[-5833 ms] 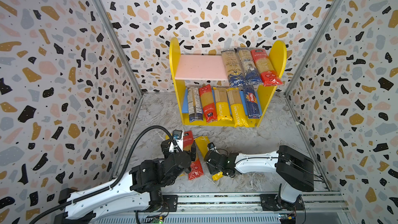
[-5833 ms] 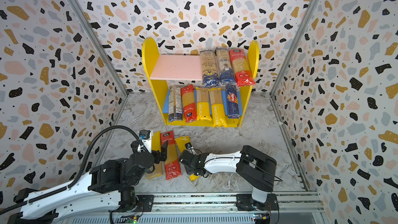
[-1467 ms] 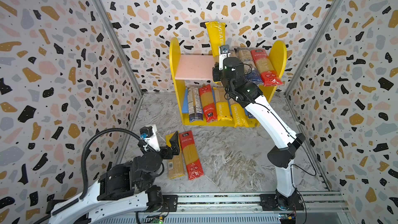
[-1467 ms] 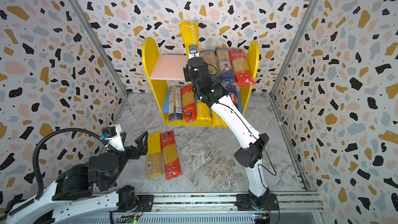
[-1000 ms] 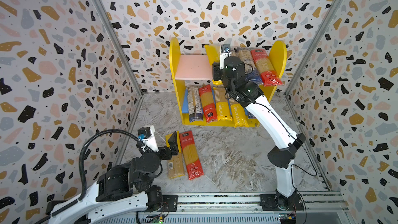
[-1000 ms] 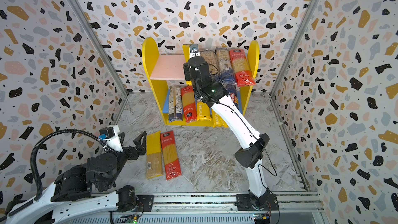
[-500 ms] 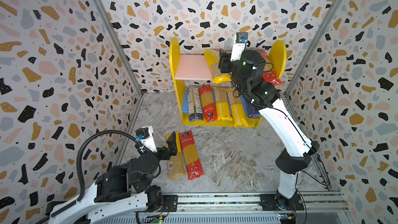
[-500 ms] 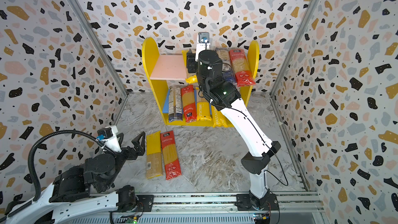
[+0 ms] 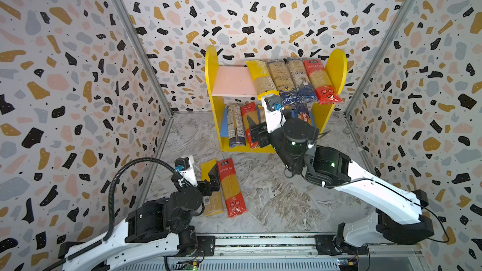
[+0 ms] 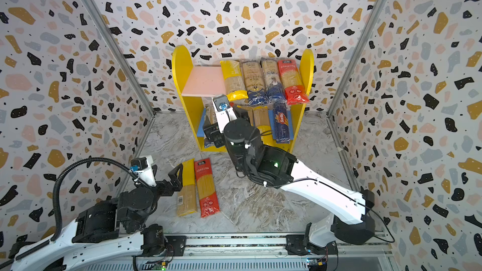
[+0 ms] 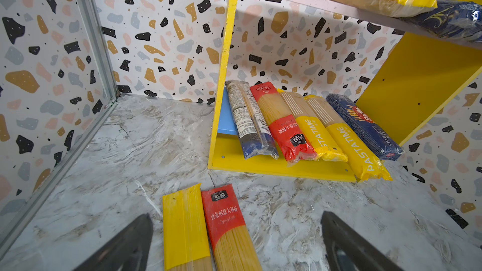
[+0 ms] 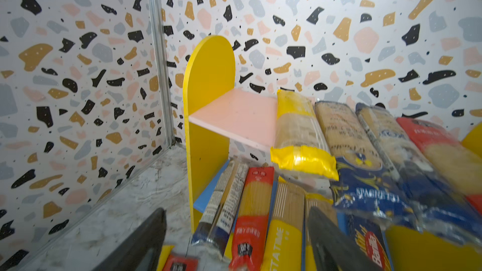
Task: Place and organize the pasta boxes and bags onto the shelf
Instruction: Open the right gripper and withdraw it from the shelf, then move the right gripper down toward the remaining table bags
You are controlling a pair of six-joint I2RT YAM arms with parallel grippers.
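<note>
The shelf [image 9: 211, 69] stands against the back wall. On its pink upper board [image 10: 203, 80] a yellow pack [image 9: 260, 79] [image 12: 300, 136] lies beside two navy packs [image 9: 289, 80] and a red pack [image 9: 319, 82]. The blue lower board [image 11: 227, 118] holds several packs [image 11: 300, 129]. A yellow pack [image 9: 212, 194] and a red pack [image 9: 231, 187] lie side by side on the floor. My left gripper [image 11: 234, 243] is open over their near ends. My right gripper [image 12: 234, 243] hangs open and empty in front of the lower tier, its arm hiding part of that row in both top views.
Speckled walls close in the left, back and right sides. The marble floor [image 9: 273, 199] is bare to the right of the two loose packs. A metal rail [image 9: 260, 241] runs along the front edge. The left part of the pink board is bare.
My right gripper let go of the yellow pack on the upper board, opened, and drew back, high above the floor, in front of the lower tier. The left arm barely moved.
</note>
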